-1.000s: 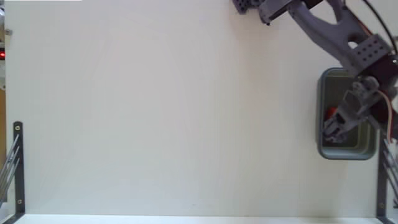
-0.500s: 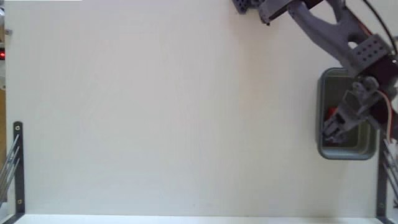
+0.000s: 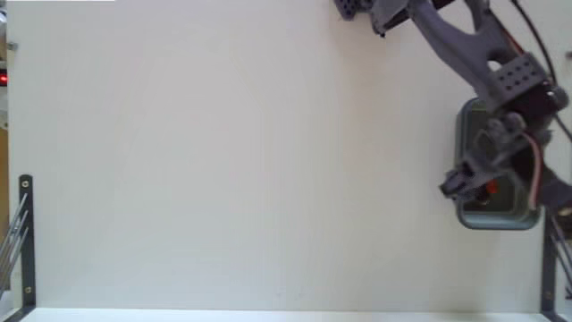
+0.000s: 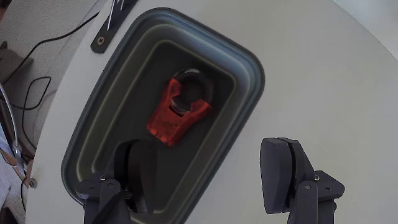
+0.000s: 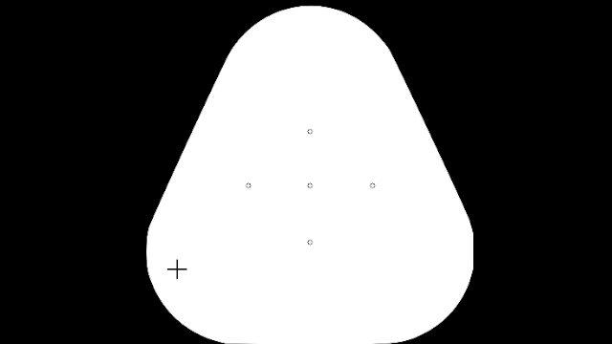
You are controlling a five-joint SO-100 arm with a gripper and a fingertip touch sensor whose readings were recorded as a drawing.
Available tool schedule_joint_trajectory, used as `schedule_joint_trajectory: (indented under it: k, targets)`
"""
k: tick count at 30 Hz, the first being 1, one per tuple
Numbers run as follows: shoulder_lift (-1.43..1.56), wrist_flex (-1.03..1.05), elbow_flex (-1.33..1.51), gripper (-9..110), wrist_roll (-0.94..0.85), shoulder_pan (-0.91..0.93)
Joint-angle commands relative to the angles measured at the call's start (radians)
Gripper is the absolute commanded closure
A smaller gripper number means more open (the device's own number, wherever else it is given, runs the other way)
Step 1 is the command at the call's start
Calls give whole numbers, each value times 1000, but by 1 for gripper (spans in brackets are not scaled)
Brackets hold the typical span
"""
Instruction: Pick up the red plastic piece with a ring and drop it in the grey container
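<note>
The red plastic piece with a ring (image 4: 177, 113) lies flat on the floor of the grey container (image 4: 81, 134), free of my fingers. In the wrist view it is an orange-red body that widens from a blunt end to a forked end, where a dark ring loop sits between the two prongs. Its surface is matte, with moulded ridges.

My gripper (image 4: 214, 171) is spread wide and holds nothing. One finger (image 4: 134, 168) hangs over the container's interior; the other finger (image 4: 283, 171) is over the bare table (image 4: 336, 81), outside the rim.

The wrist view gives the piece's full outline and the container's stepped inner wall, thick rim and rounded corners. It also shows black cables and a slotted metal bracket (image 4: 112, 28) beyond the table edge. The fixed view shows little of this: there the piece is only a small red spot (image 3: 489, 188) partly hidden by my gripper (image 3: 458, 185), with the container (image 3: 500, 219) at the right side of the table (image 3: 232, 161). That view alone shows the wide, plain off-white tabletop, the grey printed arm links (image 3: 456, 40) and the metal frame posts (image 3: 25, 241) at the lower corners
</note>
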Motion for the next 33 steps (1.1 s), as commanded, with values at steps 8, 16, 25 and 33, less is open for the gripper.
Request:
schedule_joint_trajectory:
  k: [8, 16, 25, 33]
  targets:
    - [216, -7, 124, -9, 3, 103]
    - [328, -6, 235, -9, 3, 188]
    - [456, -6, 363, -9, 3, 286]
    - [563, -5, 468, -9, 3, 367]
